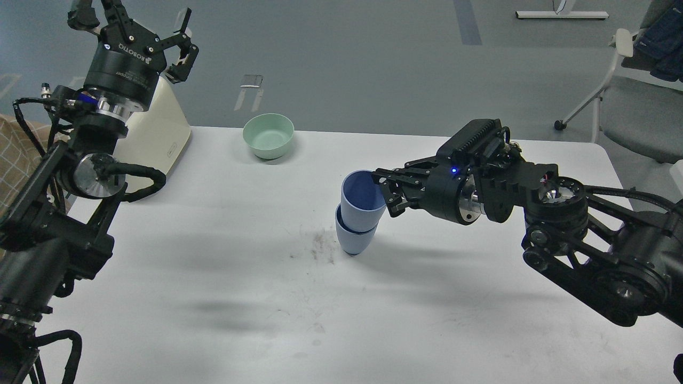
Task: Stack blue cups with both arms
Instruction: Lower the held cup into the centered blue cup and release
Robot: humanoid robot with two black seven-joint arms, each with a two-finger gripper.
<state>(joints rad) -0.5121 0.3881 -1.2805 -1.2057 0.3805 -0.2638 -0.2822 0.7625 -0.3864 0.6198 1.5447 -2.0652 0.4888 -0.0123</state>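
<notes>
Two pale-blue cups stand near the middle of the white table point(213, 298). The lower blue cup point(355, 241) stands upright. The upper blue cup point(362, 205) sits nested in it, tilted a little to the right, its dark blue inside showing. My right gripper point(387, 191) comes in from the right and is shut on the upper cup's right rim. My left gripper point(133, 18) is raised high at the far left, open and empty, far from the cups.
A mint-green bowl point(268, 135) stands at the table's back edge. A cream box point(160, 133) stands at the back left, beneath my left gripper. A dark smudge point(320, 245) marks the table left of the cups. A chair point(635, 106) stands beyond the right corner.
</notes>
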